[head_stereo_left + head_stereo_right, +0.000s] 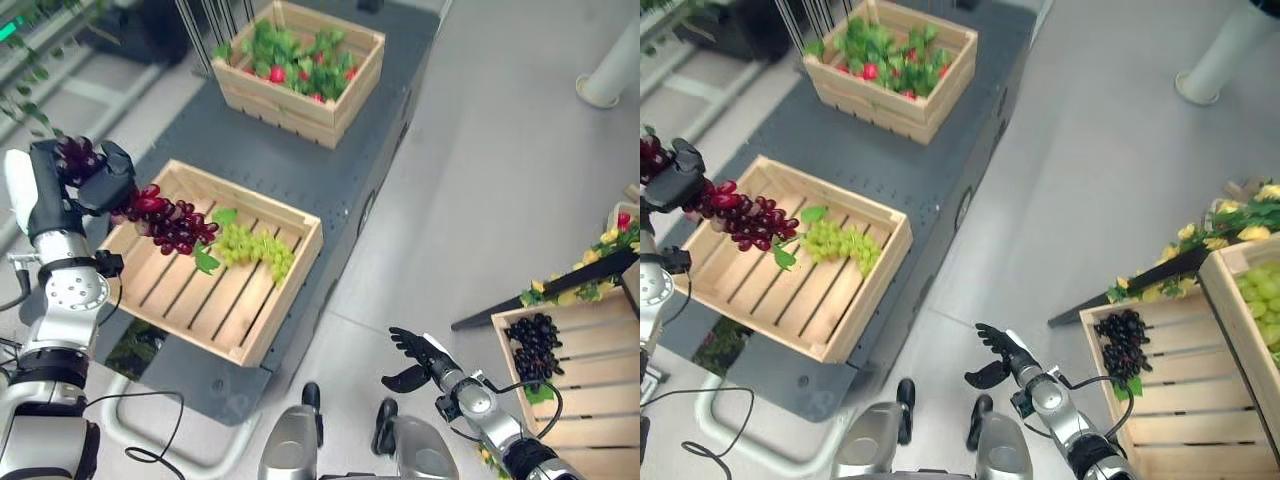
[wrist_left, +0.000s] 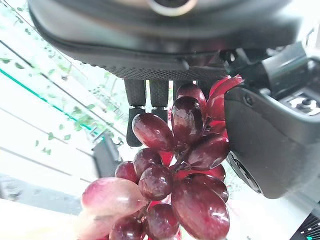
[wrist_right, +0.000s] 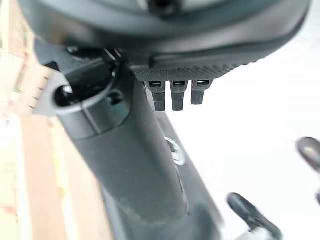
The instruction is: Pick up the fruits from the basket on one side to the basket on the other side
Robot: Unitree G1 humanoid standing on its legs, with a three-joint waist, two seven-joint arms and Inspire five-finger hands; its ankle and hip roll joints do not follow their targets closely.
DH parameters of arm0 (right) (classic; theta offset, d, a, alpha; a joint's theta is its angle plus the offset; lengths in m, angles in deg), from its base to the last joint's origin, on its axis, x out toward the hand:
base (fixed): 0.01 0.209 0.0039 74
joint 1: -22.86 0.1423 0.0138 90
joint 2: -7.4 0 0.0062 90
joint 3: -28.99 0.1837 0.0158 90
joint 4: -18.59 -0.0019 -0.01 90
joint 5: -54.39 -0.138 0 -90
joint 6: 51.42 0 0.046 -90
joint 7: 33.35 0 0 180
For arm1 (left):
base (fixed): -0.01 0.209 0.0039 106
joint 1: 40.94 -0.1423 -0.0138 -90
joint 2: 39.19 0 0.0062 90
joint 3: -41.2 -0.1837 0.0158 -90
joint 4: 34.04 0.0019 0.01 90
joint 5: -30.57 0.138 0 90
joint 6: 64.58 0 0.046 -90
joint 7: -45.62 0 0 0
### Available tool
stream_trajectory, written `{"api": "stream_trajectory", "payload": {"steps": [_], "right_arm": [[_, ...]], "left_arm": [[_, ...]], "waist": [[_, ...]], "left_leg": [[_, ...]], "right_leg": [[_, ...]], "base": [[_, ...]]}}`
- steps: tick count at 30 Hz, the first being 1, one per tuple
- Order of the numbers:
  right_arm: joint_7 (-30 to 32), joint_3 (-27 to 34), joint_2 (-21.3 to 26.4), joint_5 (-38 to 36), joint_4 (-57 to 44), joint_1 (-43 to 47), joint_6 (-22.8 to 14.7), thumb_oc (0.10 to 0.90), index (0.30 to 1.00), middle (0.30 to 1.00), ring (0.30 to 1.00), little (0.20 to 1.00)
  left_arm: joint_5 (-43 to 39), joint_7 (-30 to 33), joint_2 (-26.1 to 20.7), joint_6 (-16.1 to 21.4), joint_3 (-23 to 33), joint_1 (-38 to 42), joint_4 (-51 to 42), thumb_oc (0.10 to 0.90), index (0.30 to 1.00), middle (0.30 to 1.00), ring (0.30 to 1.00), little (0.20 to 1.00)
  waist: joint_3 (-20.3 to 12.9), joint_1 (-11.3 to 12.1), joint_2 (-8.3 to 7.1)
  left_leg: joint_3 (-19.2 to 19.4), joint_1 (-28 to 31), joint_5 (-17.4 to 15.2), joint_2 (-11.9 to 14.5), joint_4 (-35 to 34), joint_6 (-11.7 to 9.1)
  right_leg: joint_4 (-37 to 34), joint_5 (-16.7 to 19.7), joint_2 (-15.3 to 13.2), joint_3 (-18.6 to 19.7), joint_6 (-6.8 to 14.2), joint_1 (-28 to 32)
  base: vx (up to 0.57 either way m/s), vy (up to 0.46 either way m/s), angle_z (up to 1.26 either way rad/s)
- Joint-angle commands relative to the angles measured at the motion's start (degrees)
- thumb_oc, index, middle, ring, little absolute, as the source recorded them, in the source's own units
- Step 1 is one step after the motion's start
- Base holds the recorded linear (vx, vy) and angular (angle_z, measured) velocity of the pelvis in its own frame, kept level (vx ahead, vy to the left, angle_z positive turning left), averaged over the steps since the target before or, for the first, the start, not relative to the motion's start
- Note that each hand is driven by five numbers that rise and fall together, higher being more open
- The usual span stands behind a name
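Observation:
My left hand (image 1: 92, 178) is shut on a bunch of red grapes (image 1: 165, 222) and holds it above the left edge of the near wooden crate (image 1: 285, 290); most of the bunch hangs over the crate. In the left wrist view the red grapes (image 2: 175, 170) sit between my fingers (image 2: 135, 115) and thumb. A bunch of green grapes (image 1: 255, 248) with a leaf lies inside that crate. A dark grape bunch (image 1: 533, 345) lies in the crate on the right (image 1: 575, 420). My right hand (image 1: 420, 358) hovers open over the floor, left of that crate, holding nothing.
A far crate (image 1: 300, 68) with greens and red fruit stands on the same dark platform (image 1: 330, 180). Another crate with green grapes (image 1: 1262, 290) and yellow flowers (image 1: 1230, 225) sits at the right. A white post base (image 1: 605, 75) stands on the grey floor.

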Motion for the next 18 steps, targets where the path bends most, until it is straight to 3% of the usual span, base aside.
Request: {"api": "stream_trajectory", "payload": {"steps": [1, 7, 18], "right_arm": [[2.5, 2.36, 0.31, -5.86, -4.65, -2.04, -4.36, 0.8, 0.9, 0.9, 0.9, 0.9], [3.53, 3.38, 0.52, -7.51, -11.36, -2.22, -6.45, 0.8, 0.9, 0.9, 0.9, 0.9], [5.45, 1.46, 2.26, -11.17, -22.82, 5.29, -7.26, 0.8, 0.9, 0.9, 0.9, 0.9]], "left_arm": [[-3.99, -0.46, -1.85, 6.2, 5.02, 1.82, -3.82, 0.4, 0.3, 0.3, 0.3, 0.3], [-4.66, -4.06, -2.7, 6.16, 3.56, 3.86, -6.49, 0.4, 0.3, 0.3, 0.3, 0.3], [-11.86, -17.43, -4.65, 2.32, -6.78, 16.69, -6.03, 0.4, 0.3, 0.3, 0.3, 0.3]], "waist": [[-9.93, -0.92, 2.98], [-12.33, -1.67, 3.84], [-16.22, -2.12, 5.02]], "left_leg": [[-2.37, 3.82, -1.51, -3.92, -4.93, 1.37], [-3.19, 6.21, 0.04, -3.83, -9.3, 0.8], [-3.63, 7.91, 3.67, -3.63, -17.07, -0.76]], "right_leg": [[-3.03, 4.41, -0.91, 1.9, -1.0, 0.83], [-7.01, 5.62, -0.03, 2.15, -1.05, 3.16], [-17.24, 9.63, 1.47, 2.07, -0.49, 6.11]], "base": [[0.0, -0.118, 0.0], [-0.02, -0.118, 0.02], [-0.07, -0.094, -0.03]]}}
